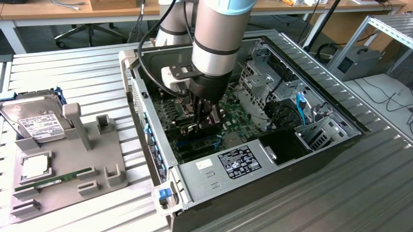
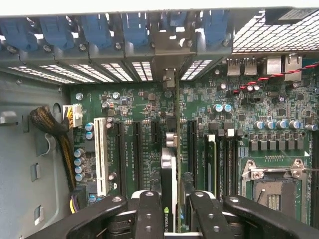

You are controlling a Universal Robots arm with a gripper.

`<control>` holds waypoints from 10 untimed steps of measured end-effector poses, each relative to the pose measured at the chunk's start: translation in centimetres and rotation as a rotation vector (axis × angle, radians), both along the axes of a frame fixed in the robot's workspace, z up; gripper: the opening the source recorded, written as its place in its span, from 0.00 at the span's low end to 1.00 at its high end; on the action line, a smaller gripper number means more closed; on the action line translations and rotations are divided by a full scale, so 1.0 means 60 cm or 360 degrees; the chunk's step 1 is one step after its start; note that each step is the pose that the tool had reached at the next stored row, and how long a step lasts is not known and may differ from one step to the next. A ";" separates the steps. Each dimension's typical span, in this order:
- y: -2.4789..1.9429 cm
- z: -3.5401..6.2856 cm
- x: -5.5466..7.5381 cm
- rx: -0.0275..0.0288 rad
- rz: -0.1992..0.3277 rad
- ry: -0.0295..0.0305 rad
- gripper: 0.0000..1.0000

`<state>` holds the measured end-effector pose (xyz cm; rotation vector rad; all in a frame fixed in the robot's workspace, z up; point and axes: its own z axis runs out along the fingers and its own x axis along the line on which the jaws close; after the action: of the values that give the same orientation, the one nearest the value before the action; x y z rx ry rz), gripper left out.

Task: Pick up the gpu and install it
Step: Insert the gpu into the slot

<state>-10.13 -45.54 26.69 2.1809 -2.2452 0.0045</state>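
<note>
Wrist view: fingers (image 2: 172, 209) clamped on gpu (image 2: 169, 174), held edge-on just above motherboard (image 2: 144, 107) slots, inside pc case (image 1: 258, 183).

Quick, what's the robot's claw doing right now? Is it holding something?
Gripper: closed on the gpu, holding it edge-on over the motherboard inside the computer case.

I'm in a robotics lab: an open PC case (image 1: 258, 145) on a slatted metal surface (image 1: 77, 72), wooden desks (image 1: 65, 12) behind it.
</note>
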 end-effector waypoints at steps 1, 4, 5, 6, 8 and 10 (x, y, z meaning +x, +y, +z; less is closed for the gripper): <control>0.0000 0.000 0.000 0.00002 0.0000 -0.00001 0.26; 0.0000 0.000 0.000 0.00003 0.0000 -0.00002 0.26; 0.0000 0.000 0.000 0.00003 0.0000 -0.00002 0.26; 0.0000 0.000 0.000 0.00003 0.0000 -0.00002 0.26; 0.0000 0.000 0.000 0.00003 0.0000 -0.00002 0.26; 0.0000 0.000 0.000 0.00004 0.0000 -0.00002 0.26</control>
<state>-10.13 -45.53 26.68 2.1811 -2.2453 0.0044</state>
